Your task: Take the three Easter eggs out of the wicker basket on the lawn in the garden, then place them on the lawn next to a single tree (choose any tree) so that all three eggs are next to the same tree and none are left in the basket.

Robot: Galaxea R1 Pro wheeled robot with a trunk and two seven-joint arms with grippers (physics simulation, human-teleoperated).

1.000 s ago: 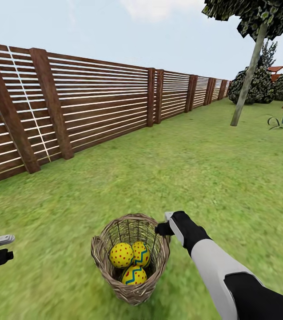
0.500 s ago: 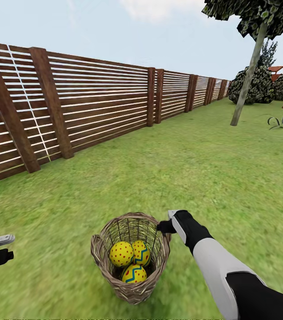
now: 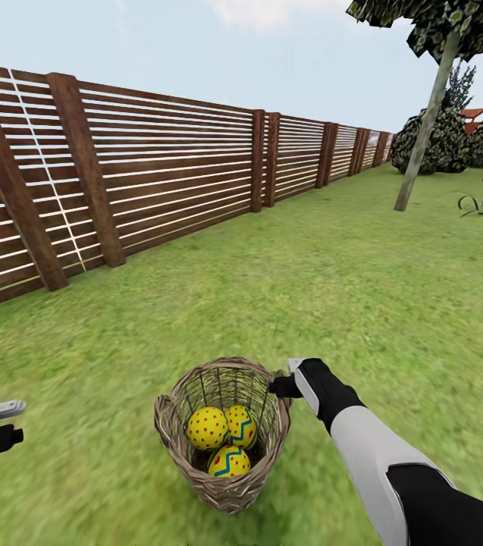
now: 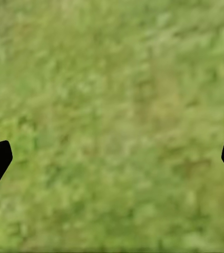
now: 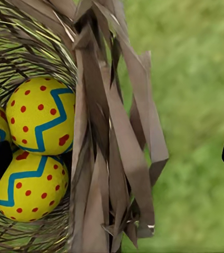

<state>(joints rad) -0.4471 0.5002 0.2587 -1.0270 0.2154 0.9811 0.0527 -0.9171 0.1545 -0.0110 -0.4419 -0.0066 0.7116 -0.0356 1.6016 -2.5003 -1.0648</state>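
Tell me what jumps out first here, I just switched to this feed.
Three Easter eggs sit bright yellow in the wicker basket on the lawn just ahead. The right pincer straddles the basket's rim, open. A slim tree stands far off on the lawn to the right.

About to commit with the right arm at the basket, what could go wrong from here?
1. The right end effector straddles the wicker basket's rim, open; closing would likely grab wicker, not an egg.
2. Pulling then could tip the basket and spill the three Easter eggs.
3. The tree stands far across the lawn, a long carry.
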